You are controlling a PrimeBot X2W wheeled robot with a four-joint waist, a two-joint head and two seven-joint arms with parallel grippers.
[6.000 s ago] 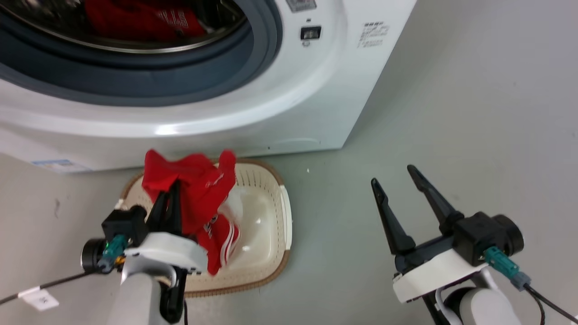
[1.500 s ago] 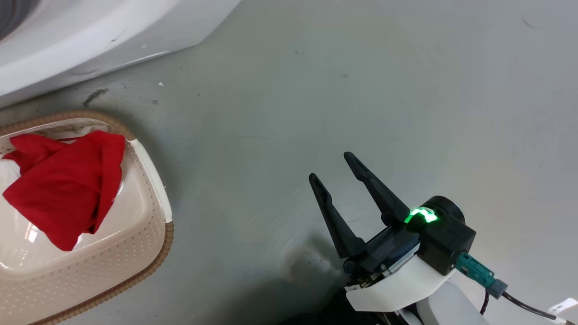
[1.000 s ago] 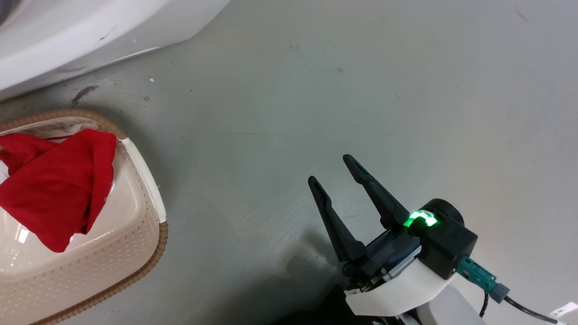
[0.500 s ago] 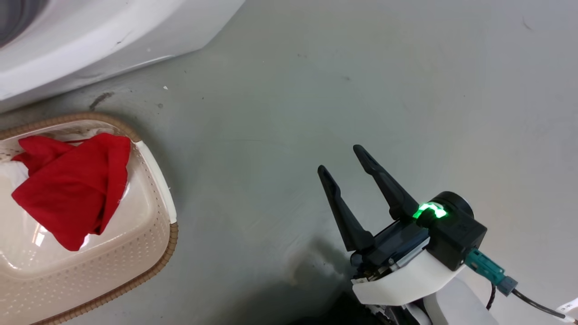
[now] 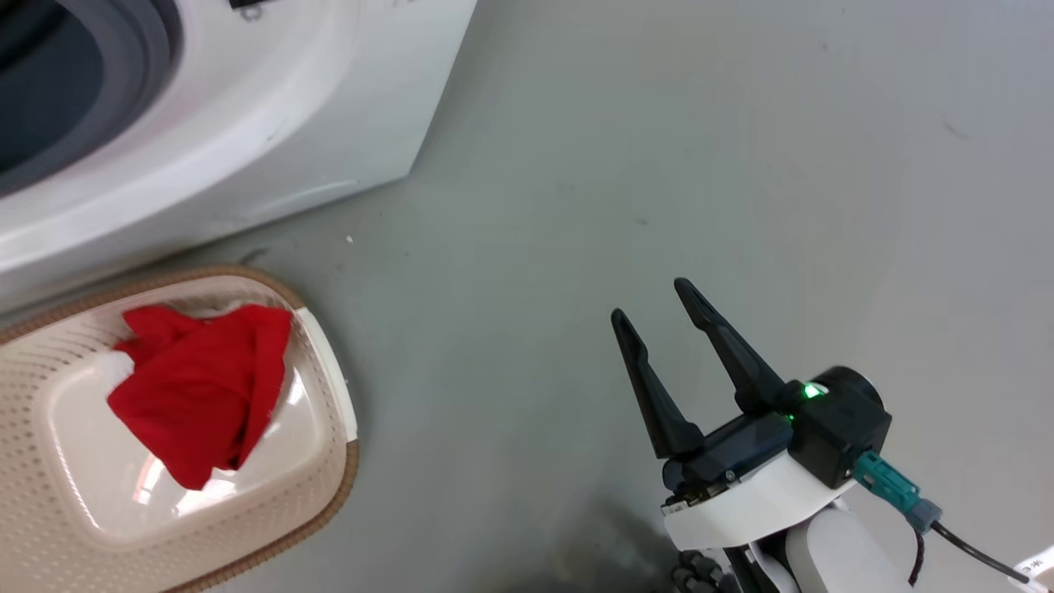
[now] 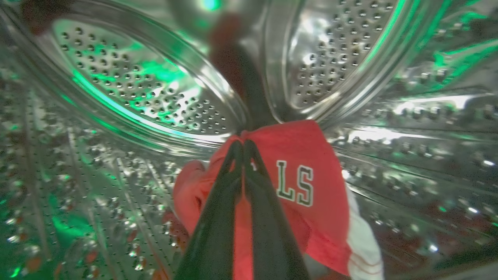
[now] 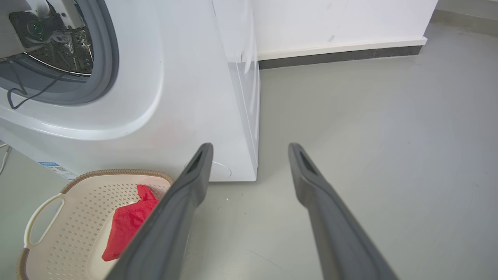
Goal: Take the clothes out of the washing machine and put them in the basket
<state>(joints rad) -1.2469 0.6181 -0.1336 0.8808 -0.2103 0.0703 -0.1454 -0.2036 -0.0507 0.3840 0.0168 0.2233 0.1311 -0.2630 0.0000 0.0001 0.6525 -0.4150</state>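
The left claw (image 6: 243,144) is deep in the drum (image 6: 148,97) of the washing machine (image 5: 272,140). Its fingers (image 6: 218,217) are clenched together on a bunched peak of a red jersey (image 6: 307,182), which hangs below and to the right of the tips with its white lettering facing out. The cloth looks soft, light and limp. It will probably sag and trail, so a pinch on a gathered fold suits it better than a thin hem, and it may catch on the grey door seal (image 7: 111,58). The fingers hide how much fabric lies between them. The lower drum is blurred, so I cannot tell whether more clothes lie there. The right claw (image 5: 650,301) hangs released above the floor (image 5: 659,123). The basket (image 5: 333,395) sits well off to its left, with another red garment (image 5: 198,387) inside.
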